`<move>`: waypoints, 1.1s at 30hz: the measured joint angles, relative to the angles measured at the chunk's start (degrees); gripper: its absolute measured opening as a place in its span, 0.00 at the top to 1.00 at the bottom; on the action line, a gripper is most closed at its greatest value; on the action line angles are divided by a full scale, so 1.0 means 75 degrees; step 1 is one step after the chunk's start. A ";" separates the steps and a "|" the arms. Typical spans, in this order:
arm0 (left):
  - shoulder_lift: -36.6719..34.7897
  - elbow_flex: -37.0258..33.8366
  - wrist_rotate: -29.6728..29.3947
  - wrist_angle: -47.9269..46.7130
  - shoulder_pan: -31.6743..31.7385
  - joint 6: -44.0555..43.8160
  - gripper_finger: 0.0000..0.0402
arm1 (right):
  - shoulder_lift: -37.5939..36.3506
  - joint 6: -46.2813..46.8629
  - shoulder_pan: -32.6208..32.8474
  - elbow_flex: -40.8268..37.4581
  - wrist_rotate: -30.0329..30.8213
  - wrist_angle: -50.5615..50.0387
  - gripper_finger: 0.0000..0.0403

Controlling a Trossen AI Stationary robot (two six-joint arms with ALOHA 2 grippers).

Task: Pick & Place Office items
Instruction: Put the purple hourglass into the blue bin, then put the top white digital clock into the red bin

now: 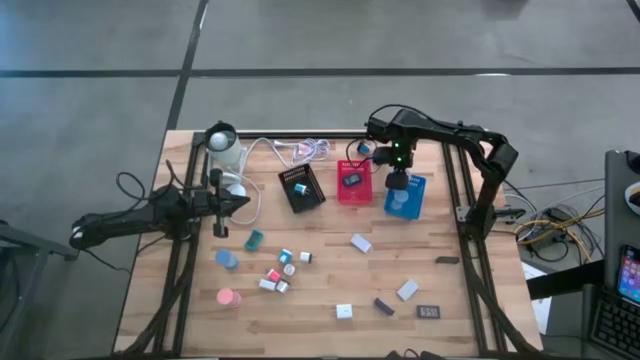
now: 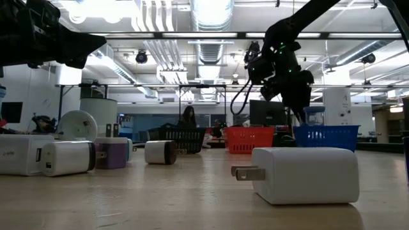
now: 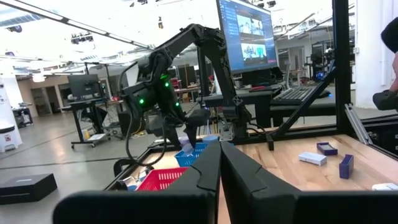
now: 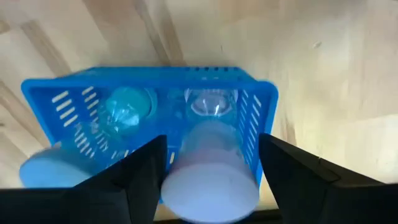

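My right gripper (image 1: 397,182) hangs over the blue mesh tray (image 4: 258,124) at the table's far right and points down, with its fingers apart. A pale lavender roll (image 4: 210,177) stands endwise between them, in the tray. Other rolls (image 4: 127,109) lie inside the tray. Several office items lie loose on the wood: a teal block (image 1: 254,239), a blue roll (image 1: 227,259), a pink roll (image 1: 229,297), white blocks (image 1: 361,243) and a dark rectangle (image 1: 429,311). My left gripper (image 3: 219,168) waits shut and level above the table's left side (image 1: 240,203). My right gripper has the lavender roll between its two fingers, which come from above and run along the roll. The roll's near end (image 4: 208,196) fills the gap between them. Whether either finger touches the roll, I cannot tell. The roll stands in the tray.
A red tray (image 1: 354,181) and a black tray (image 1: 302,187) stand left of the blue one. A white coiled cable (image 1: 300,150) and a white round lamp (image 1: 222,140) lie at the far left. Black frame posts (image 1: 470,200) line the table's sides.
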 joint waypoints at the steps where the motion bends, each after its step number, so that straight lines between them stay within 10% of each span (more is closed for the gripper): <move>1: 0.0000 0.0000 0.0001 -0.0002 0.0000 -0.0002 0.96 | 0.0017 0.0002 0.0003 -0.0012 0.0004 -0.0004 0.38; 33: 0.0003 0.0000 0.0001 -0.0039 0.0006 0.0026 0.96 | -0.0202 -0.0016 0.0053 0.0850 -0.0073 0.0014 0.21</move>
